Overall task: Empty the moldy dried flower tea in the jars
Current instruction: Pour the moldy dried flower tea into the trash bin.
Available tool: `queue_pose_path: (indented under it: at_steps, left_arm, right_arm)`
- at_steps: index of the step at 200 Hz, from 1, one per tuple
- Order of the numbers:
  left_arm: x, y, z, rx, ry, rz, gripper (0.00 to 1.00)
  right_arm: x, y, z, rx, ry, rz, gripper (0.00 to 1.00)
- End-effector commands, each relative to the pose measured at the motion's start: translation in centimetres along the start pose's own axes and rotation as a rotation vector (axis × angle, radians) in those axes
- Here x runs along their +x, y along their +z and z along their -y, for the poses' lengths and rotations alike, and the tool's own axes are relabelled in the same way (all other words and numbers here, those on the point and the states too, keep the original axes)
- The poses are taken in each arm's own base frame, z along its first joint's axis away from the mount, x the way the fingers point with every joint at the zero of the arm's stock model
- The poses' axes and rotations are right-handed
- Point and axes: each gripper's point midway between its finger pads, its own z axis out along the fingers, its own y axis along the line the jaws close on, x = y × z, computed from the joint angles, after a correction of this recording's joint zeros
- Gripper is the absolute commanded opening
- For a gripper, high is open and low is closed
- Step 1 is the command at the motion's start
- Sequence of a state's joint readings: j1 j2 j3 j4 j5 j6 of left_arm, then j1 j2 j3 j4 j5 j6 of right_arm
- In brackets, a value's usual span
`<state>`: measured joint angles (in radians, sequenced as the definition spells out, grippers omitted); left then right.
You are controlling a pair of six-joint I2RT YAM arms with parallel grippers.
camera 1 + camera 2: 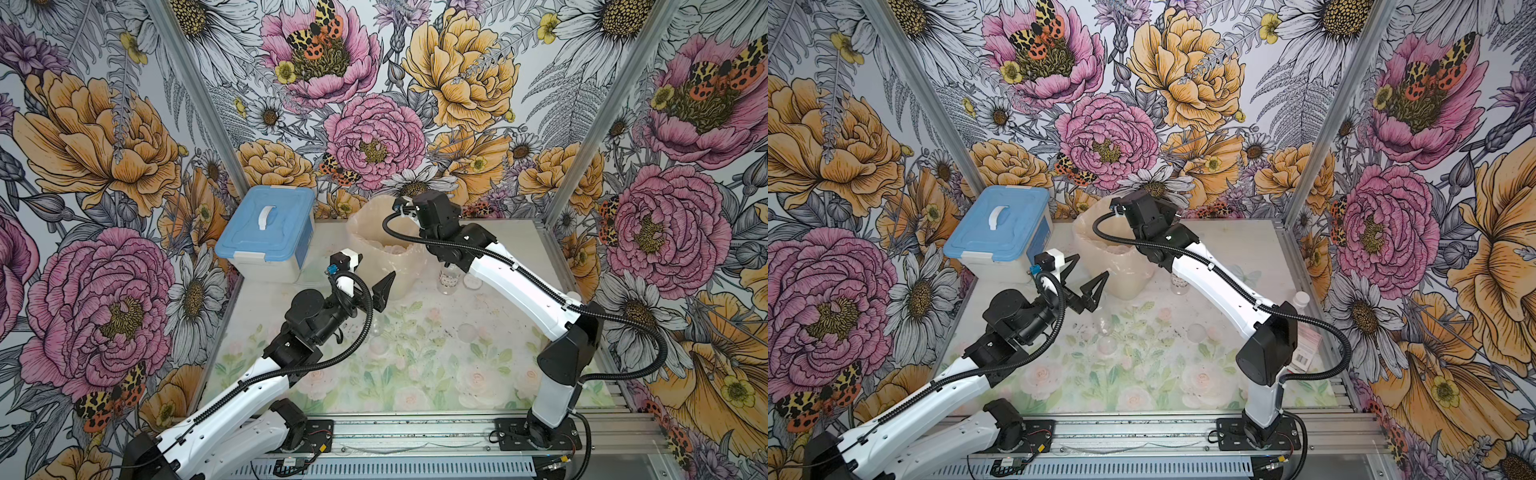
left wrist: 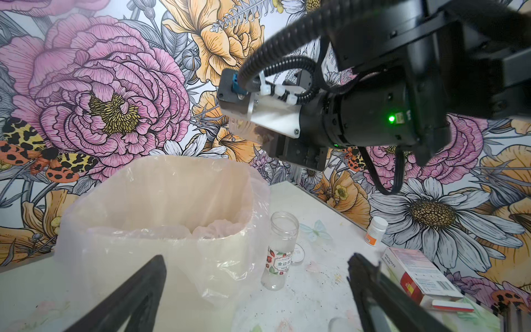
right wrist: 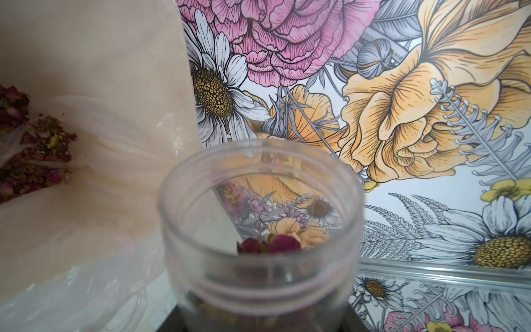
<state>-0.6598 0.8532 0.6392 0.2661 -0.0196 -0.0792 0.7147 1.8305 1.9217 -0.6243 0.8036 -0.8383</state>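
1. right gripper (image 3: 264, 323): above the far edge of the bench, over the bin. its jaws are partly closed on the base of a small clear jar (image 3: 258, 276). the fingertips are mostly hidden behind the jar.
2. small clear jar: lidless and tilted, with its mouth toward the back wall beside the bin's liner.
3. dried flower tea (image 3: 270, 244): a few dark red buds lie against the inner wall of the held jar. a larger heap (image 3: 37, 149) of pink-brown buds and crumbs lies inside the liner.
4. bin (image 2: 143, 244): cream, lined with a translucent plastic bag. it stands at the middle of the far edge of the bench.
5. left gripper (image 1: 1086, 272): jaws spread wide and holding nothing. it hovers just beside the bin's near-left side.
6. labelled jar (image 2: 280, 253): tall and clear with a red-and-white label. it stands upright and open, looks empty, and is just beside the bin on the right.
7. round lid (image 2: 297, 253): lies flat on the bench, touching or just behind the labelled jar.
8. blue-lidded box (image 1: 266, 224): closed, at the far left corner of the bench.
9. white-capped bottle (image 2: 376, 231): orange label, upright, near the right edge.
10. red-and-white carton (image 2: 416, 276): lies flat along the right edge, nearer than the bottle.
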Motion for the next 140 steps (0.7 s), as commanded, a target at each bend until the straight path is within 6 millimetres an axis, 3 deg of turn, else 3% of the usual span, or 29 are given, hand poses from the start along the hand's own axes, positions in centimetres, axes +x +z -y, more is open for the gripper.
queue_pose_path:
  at_steps: [1, 109, 140]
  left_arm:
    - [-0.4, -0.6, -1.1, -0.043, -0.015, 0.035, 0.99]
    - [-0.3, -1.7, -2.2, -0.072, -0.029, 0.056, 0.99]
    - [-0.3, -1.6, -2.3, -0.074, -0.032, 0.06, 0.99]
  right_arm:
    - [-0.3, 0.1, 0.7, 0.049, -0.098, -0.036, 0.11]
    - [-1.7, 0.7, -1.6, 0.168, -0.498, 0.04, 0.1]
    - [-2.9, 0.6, -0.1, 0.249, -0.516, 0.073, 0.1]
